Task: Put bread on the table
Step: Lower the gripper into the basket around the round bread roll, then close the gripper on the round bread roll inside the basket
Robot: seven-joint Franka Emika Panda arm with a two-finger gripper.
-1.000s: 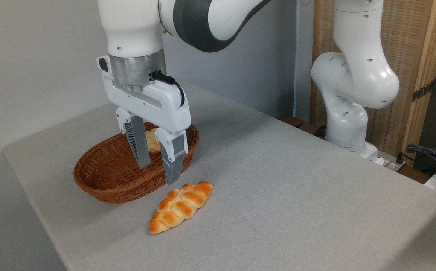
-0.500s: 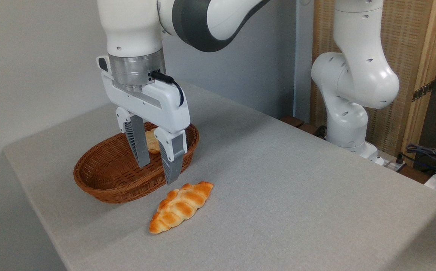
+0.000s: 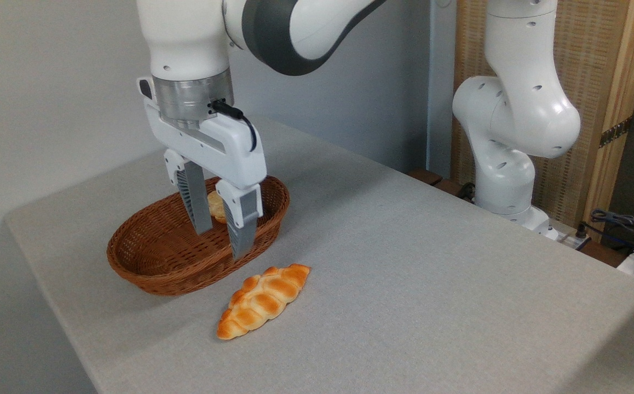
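One small bread (image 3: 216, 204) bun lay in the wicker basket (image 3: 147, 262), not yet on the table (image 3: 432, 262), so the whole transfer remained. The gripper (image 3: 223, 241) hung above the basket, fingers fully parted, holding nothing, near a braided loaf (image 3: 264, 300).

Single fixed camera, raised, close at the near-left corner of the table (image 3: 404, 262), facing obliquely down toward the far right.

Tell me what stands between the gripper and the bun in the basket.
Nothing visible does. The open gripper hangs over the wicker basket, and the bread shows between its fingers, farther back. The braided loaf lies outside on the table.
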